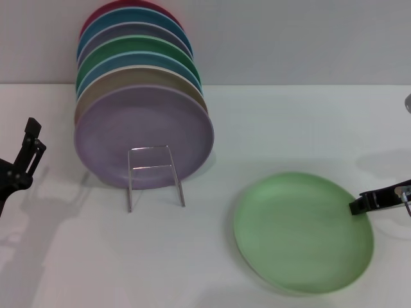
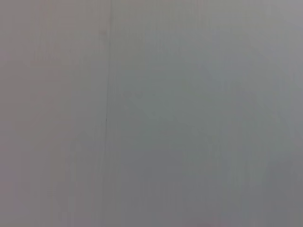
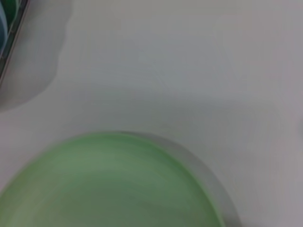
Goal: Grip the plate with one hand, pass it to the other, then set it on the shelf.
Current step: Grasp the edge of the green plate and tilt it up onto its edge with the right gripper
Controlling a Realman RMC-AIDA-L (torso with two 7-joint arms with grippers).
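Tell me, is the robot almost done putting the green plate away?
Not nearly. The plate lies flat on the table, so nothing is done yet. The right gripper is at the plate's rim, seemingly about to grip it; I can't tell if it holds it. The left gripper waits at the far left. Lifting, passing across and setting it in the shelf before the lavender plate remain.

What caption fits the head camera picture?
Right gripper reaches the light green plate's rim beside the wire shelf; left gripper waits.
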